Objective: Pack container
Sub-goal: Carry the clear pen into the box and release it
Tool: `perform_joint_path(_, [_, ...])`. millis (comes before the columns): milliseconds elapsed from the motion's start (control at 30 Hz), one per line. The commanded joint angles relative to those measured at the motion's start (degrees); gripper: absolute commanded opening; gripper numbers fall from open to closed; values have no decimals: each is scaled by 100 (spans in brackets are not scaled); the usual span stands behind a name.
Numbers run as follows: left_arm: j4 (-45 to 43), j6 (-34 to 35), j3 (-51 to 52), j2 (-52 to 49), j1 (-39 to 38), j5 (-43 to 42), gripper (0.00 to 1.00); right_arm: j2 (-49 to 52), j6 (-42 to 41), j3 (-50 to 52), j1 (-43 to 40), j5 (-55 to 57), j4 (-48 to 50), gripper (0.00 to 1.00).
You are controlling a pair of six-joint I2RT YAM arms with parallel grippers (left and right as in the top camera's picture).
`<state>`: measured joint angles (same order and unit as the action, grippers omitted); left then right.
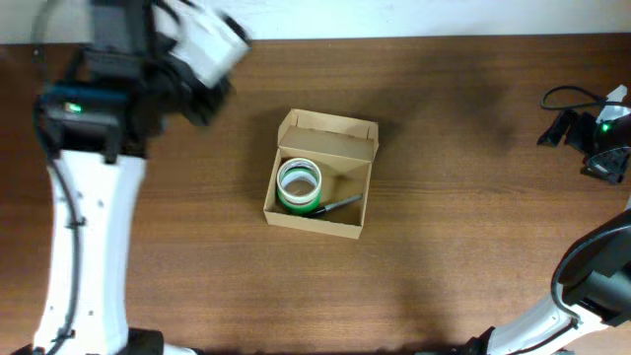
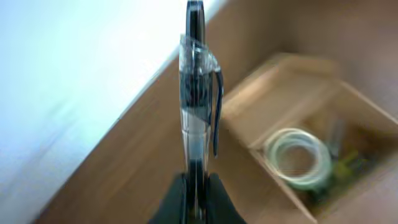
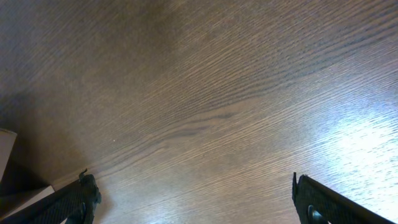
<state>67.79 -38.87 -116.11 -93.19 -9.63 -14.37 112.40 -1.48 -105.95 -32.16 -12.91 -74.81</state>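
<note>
Overhead: the container (image 1: 317, 219), a tan cardboard box with plain sides, sits open at mid-table (image 1: 444, 256), flap lid (image 1: 330, 135) hinged up on the far side. Inside, against the left wall, is a tape roll (image 1: 299, 184), white on top with a green edge showing below it. Just beside it, along the near wall, lies a dark marker (image 1: 340, 205), its tip toward the roll. The left arm is at the upper left corner, well apart from the box; its wrist is motion-blurred, and its fingers and anything they hold cannot be made out from above. The right gripper (image 1: 592, 140) is at the far right edge, well clear of the box.

Left wrist: the left gripper (image 2: 196, 184) has its fingers pressed together on the lower end of a clear-barrelled pen (image 2: 198, 93) with a dark clip. The pen stands straight up the frame. The open box and the roll are at the right, blurred; the other contents are unclear.

Right wrist: the right gripper (image 3: 193, 186) has its fingers wide apart over bare wood grain, holding nothing.
</note>
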Motion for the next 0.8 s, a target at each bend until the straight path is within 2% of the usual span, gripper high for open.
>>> perform_joint_path(0, [564, -1729, 175, -433, -708, -173, 2, 7, -11, -4, 26, 74, 2, 99])
perform_joint_path(300, [1609, -2662, 175, -1532, -1755, -15, 2, 7, -11, -4, 26, 74, 2, 99])
perform_joint_path(533, [2133, -2745, 175, -2544, -2017, 155, 2, 7, -11, -4, 26, 74, 4, 99])
perform_joint_path(767, [2297, -2745, 177, -3145, -2037, 173, 2, 7, -11, -4, 26, 74, 2, 99])
